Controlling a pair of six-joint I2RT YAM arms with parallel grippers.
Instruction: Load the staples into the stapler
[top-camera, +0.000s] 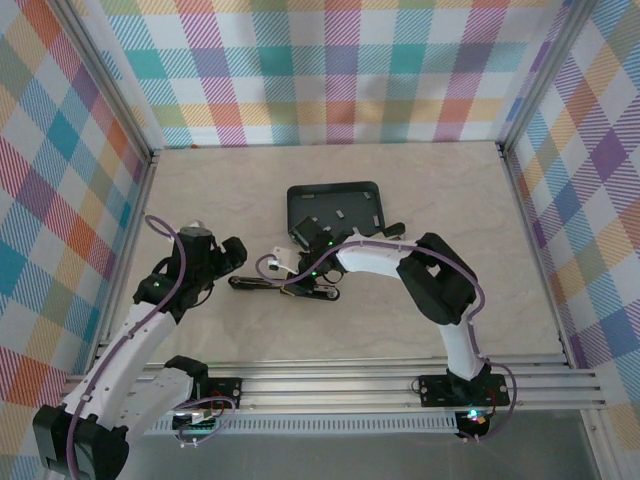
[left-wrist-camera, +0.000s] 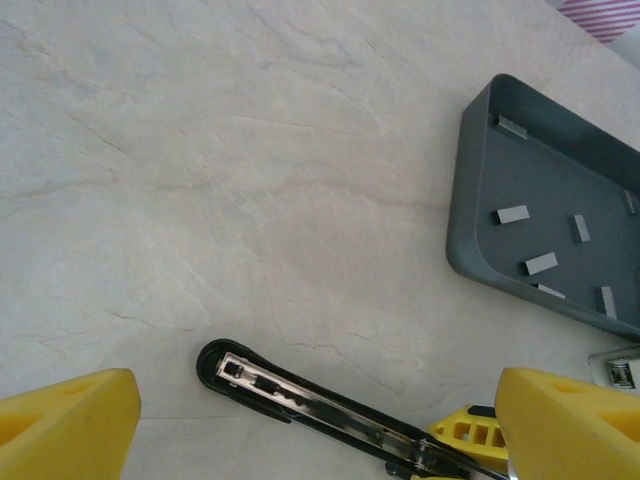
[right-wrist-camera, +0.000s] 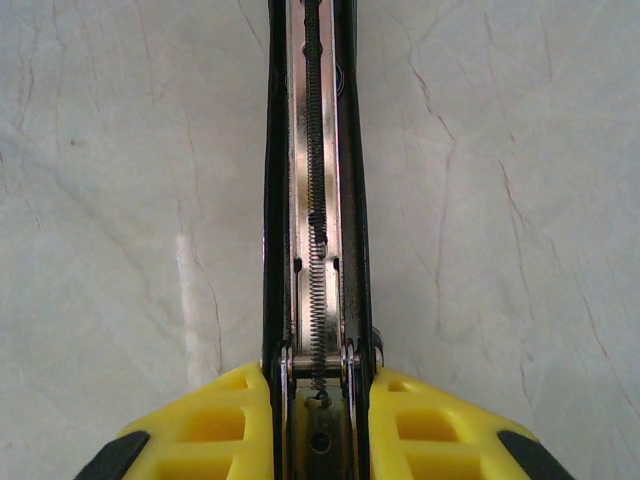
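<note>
The pale marbled table (top-camera: 450, 200) carries everything

A dark grey tray (top-camera: 332, 187) with rounded corners sits near the table's middle, just behind the stapler; the left wrist view shows its near wall (left-wrist-camera: 468, 200) and flat floor

The black stapler (top-camera: 262, 284) lies opened out flat on the table in front of the tray, metal magazine channel facing up. In the right wrist view the channel (right-wrist-camera: 315, 150) and its long thin spring run straight away from the fingers. In the left wrist view the rounded free end (left-wrist-camera: 235, 368) points towards the left finger

The right gripper (top-camera: 312, 272) is clamped on the stapler at its hinge end, one yellow finger (right-wrist-camera: 215, 425) pressed to each side of the channel. The left gripper (top-camera: 232, 255) hangs just left of the stapler's free end, its yellow fingers (left-wrist-camera: 60, 425) spread wide with nothing gripped; the stapler's tip lies on the table below the gap, touching neither finger

The staples (left-wrist-camera: 512, 214), several small silver-grey strips, lie scattered on the tray floor at different angles, apart from one another and clear of both grippers' fingers. Whether any strip sits in the stapler's channel I cannot tell
</note>
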